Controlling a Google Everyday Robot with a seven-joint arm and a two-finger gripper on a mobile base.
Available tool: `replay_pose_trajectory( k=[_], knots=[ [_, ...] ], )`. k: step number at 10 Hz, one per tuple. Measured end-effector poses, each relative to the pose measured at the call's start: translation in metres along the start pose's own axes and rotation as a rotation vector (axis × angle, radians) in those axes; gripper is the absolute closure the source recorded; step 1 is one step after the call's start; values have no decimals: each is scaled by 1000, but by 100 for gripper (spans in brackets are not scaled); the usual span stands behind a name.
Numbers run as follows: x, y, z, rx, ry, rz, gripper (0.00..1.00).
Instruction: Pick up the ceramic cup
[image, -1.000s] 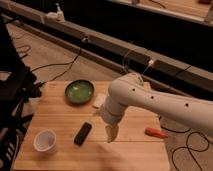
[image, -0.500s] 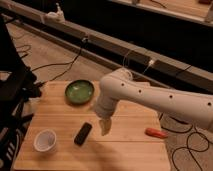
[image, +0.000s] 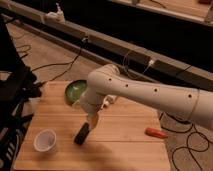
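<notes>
The cup (image: 46, 140) stands upright near the counter's (image: 125, 150) front-left corner, its mouth facing up, with bare wood all round it. The phone (image: 81, 134) lies to its right, near the middle of the front half and well apart from the cup. The gripper (image: 92, 119) points down from well above the phone's far end. Its fingers are released and grasp nothing. The white arm (image: 150, 95) reaches in from the right, across the counter's back half. A green bowl (image: 74, 91) sits by the back edge, partly hidden behind the arm. A small orange object (image: 156, 132) lies near the right edge. Cables (image: 60, 62) trail over the floor behind.
</notes>
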Motion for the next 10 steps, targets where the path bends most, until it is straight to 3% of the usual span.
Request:
replay_pose_trajectory(
  k=[2,5,10],
  knots=[
    [-16,-7,13,-30,13,-68,20],
    [-35,-11,46,-130,76,-159,20],
    [-63,-19,90,-249,124,-233,20]
  ],
)
